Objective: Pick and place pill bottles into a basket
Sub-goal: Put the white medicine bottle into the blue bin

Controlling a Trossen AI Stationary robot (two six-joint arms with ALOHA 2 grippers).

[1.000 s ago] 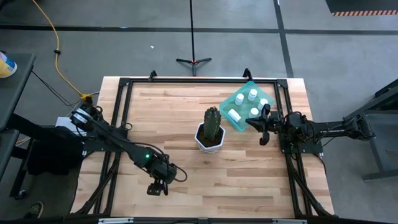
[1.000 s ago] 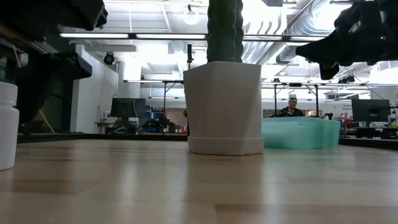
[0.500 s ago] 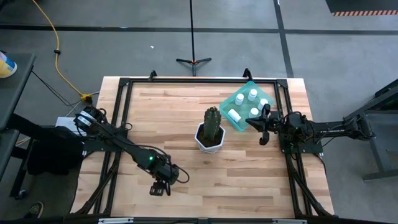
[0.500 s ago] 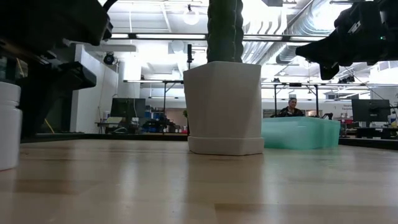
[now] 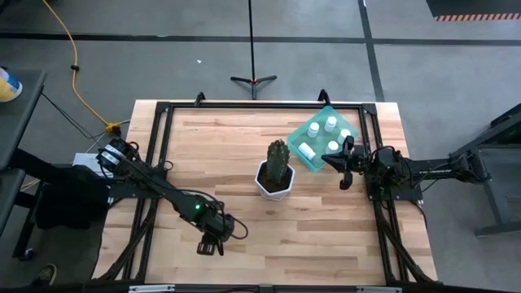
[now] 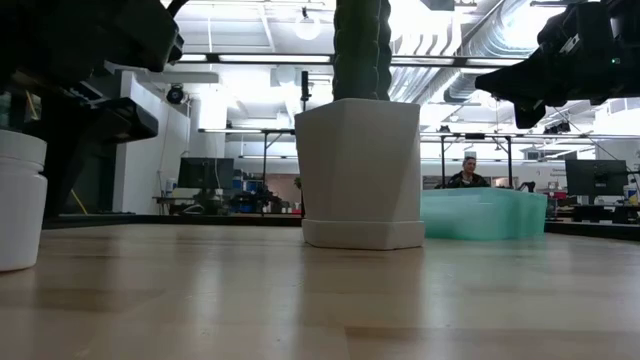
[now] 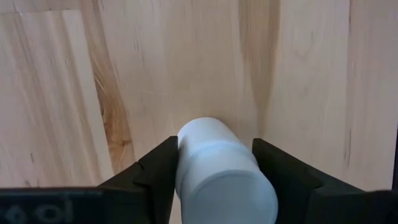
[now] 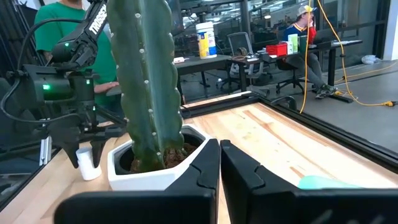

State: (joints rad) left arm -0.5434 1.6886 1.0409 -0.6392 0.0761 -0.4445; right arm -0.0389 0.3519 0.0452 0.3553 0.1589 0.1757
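— Closing on what?

— My left hand [image 7: 214,165] brackets a bottle [image 7: 221,168] standing near the bench's front left, fingers [image 7: 155,171] at its sides; whether they pinch yet, I cannot tell. Next: squeeze, lift, carry past the cactus [image 5: 278,159] to the basket [image 5: 324,138], back right.

— Your right hand [image 5: 345,165]?

— Pressed together, hovering beside the basket.

— Surroundings?

— Pale wood bench [image 5: 244,138]; workshop behind, a person seated [image 6: 468,175].

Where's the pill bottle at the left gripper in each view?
High: hidden under the left gripper, near table edge.
Low: pill bottle at far left.
Left wrist: bottom centre, between the fingers.
Right wrist: small, beside the cactus pot.
Shared landmark: cactus pot.
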